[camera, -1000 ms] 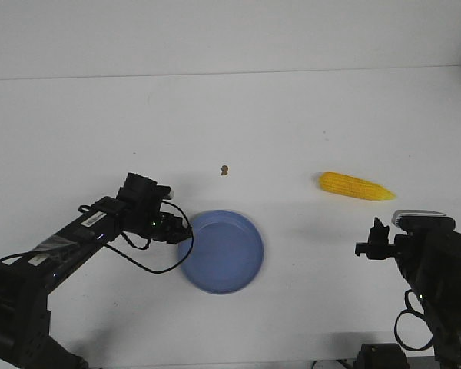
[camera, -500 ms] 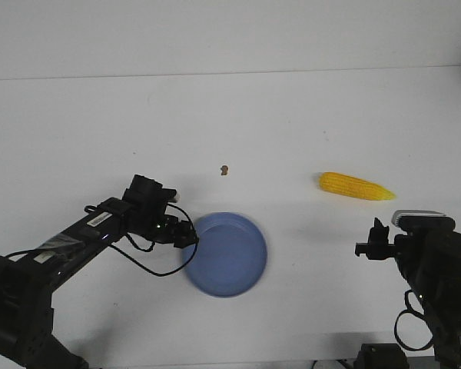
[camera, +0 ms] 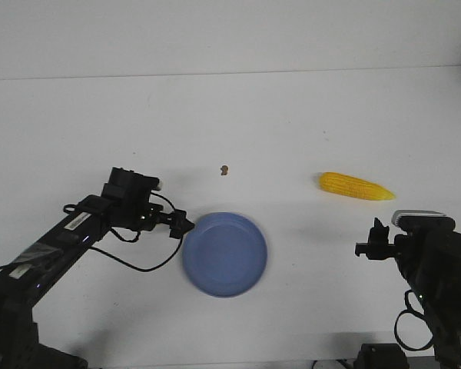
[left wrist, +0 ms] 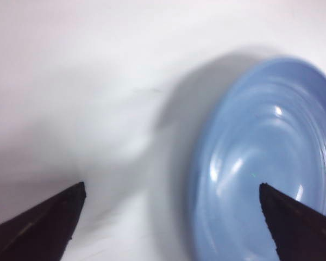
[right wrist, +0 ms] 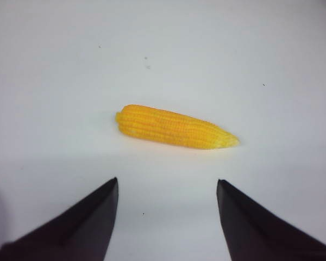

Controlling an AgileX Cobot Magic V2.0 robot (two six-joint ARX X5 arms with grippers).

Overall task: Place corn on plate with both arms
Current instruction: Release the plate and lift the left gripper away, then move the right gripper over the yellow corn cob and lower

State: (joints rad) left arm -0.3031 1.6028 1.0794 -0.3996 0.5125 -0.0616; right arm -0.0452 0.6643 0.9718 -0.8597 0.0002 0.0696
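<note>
Corn (camera: pixel 356 186) sits on the table right of the blue plate (camera: pixel 224 254), well apart; right gripper (right wrist: pixel 167 217) spread wide facing it, left gripper (left wrist: pixel 171 223) released beside the plate's rim

A plain white table (camera: pixel 238 115) fills nearly the whole frame, matte and evenly lit with only soft, faint shadows. Its far edge runs as a straight line across the upper part of the frame. Above that line stands a bare, pale grey-white wall (camera: pixel 230 34). A tiny brown speck (camera: pixel 225 169) lies near the centre.
</note>
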